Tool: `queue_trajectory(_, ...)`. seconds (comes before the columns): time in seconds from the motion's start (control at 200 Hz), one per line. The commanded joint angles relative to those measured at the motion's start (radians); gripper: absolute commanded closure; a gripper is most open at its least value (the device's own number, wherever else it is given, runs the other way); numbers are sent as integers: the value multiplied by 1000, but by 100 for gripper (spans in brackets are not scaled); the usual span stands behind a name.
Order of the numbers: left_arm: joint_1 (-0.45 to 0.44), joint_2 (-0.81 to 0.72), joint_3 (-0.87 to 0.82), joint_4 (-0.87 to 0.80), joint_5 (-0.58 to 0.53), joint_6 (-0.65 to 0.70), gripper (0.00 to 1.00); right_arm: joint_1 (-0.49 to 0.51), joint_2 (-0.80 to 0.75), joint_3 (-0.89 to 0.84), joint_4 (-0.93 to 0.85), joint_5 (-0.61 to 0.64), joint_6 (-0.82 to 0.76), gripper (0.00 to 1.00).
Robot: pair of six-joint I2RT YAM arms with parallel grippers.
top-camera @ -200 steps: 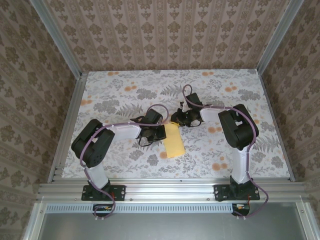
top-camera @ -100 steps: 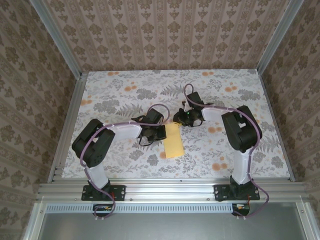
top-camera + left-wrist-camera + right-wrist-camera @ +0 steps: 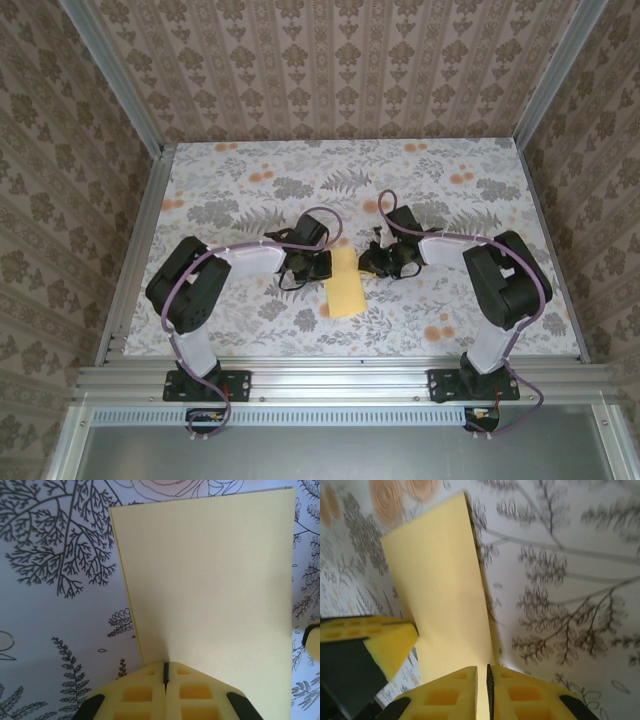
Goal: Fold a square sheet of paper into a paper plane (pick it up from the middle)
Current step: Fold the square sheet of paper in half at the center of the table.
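The square sheet of paper (image 3: 347, 285) lies folded into a narrow pale-yellow strip at the middle of the table. My left gripper (image 3: 322, 267) is at its left edge. In the left wrist view, the left gripper (image 3: 165, 666) is shut, its tips resting on the near part of the sheet (image 3: 210, 580). My right gripper (image 3: 368, 268) is at the strip's right edge. In the right wrist view, the right gripper (image 3: 484, 669) is closed to a thin slit on the sheet (image 3: 440, 590), whose right edge is lifted off the table. The left gripper's fingers (image 3: 380, 640) touch the sheet's other side.
The flowered tablecloth (image 3: 250, 190) covers the whole table, with orange printed flowers (image 3: 437, 330) near the right front. Aluminium rails (image 3: 340, 375) line the near edge and patterned walls (image 3: 330, 60) close in the other sides.
My right gripper has come nearer, from the strip's far end down to its right edge, and has closed further. The right elbow has swung out to the right. The left arm has not moved.
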Motion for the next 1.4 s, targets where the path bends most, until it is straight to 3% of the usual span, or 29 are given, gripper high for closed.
queue_trajectory(0.0,-4,42,-13,-126,-48,29,94,11,-16,-27,24,-73,2,87)
queue_trajectory(0.675,-7,32,53,-144,-15,48,93,12,40,-71,18,-73,-10,88)
queue_trajectory(0.99,-6,7,162,-47,92,48,82,12,75,-48,-34,-52,-47,88)
queue_trajectory(1.395,-10,213,347,-16,152,1,86,12,86,-55,-5,-81,-50,88)
